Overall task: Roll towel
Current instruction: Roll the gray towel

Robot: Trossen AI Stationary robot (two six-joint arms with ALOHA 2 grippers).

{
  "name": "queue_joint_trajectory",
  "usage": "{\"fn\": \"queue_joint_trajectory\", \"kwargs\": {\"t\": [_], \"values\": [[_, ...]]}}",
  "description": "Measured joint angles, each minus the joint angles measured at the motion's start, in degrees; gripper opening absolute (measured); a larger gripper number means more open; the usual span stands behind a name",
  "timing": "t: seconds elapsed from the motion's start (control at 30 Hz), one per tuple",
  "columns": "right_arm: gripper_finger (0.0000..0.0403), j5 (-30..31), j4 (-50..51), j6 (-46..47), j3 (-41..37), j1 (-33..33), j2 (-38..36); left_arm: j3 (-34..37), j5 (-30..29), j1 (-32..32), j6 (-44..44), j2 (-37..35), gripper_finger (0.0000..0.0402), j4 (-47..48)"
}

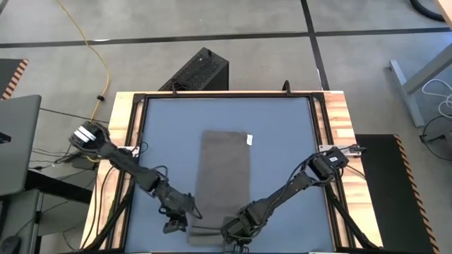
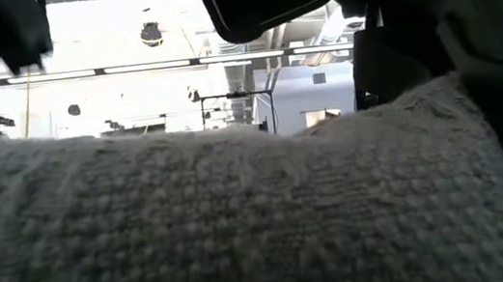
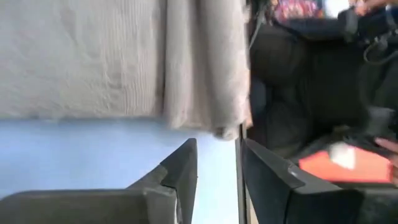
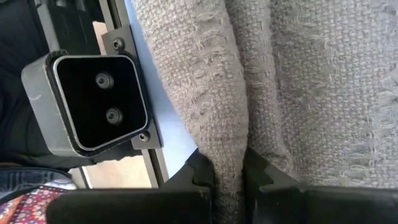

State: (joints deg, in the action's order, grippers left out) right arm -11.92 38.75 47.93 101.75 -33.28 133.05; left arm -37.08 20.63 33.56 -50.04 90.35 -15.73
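My towel (image 1: 224, 176) lies lengthwise on the blue mat (image 1: 282, 127), its near end turned into a first roll at the table's front edge. My right gripper (image 4: 229, 171) pinches that roll; my left gripper (image 3: 217, 163) stands parted just beside it, empty. One-sided hold may skew or unroll it.

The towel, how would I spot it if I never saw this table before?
Look at the blue mat that covers the table top. Down its middle lies the towel, a long grey-brown strip of soft cloth, its near end folded over. It is the only cloth there, and a small white tag sits at its far corner.
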Motion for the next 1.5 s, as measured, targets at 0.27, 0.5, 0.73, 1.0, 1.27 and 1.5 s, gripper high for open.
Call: {"fn": "queue_joint_trajectory", "kwargs": {"t": [0.27, 0.5, 0.73, 1.0, 1.27, 1.5], "values": [[0.0048, 0.22, -0.54, 1.24, -0.02, 0.02, 0.0, -5.73, -29.41, 11.53, 10.4, -5.15, 0.0097, 2.3], [0.0049, 0.24, -1.35, 1.74, -0.04, 0.04, 0.0, -29.06, -38.48, 14.98, 14.96, 10.52, 0.008, 26.1], [0.005, 0.78, -1.53, 1.74, -0.05, -0.01, 0.0, -54.53, -40.5, 14.98, 13.52, 26.65, 0.0072, 55.4], [0.005, 1.45, -1.52, 1.11, -0.05, -0.44, 0.0, -68.19, -36.82, 14.41, 13.75, 37.66, 0.0087, 67.17], [0.0051, 1.7, -1.52, 0.67, -0.04, -0.74, 0.0, -68.06, -33.32, 12.73, 13.39, 37.87, 0.0163, 67.39], [0.0051, 1.68, -1.52, 0.69, -0.04, -0.75, 0.0, -65.16, -36.16, 12.77, 13.65, 38.12, 0.021, 66.29]]}}
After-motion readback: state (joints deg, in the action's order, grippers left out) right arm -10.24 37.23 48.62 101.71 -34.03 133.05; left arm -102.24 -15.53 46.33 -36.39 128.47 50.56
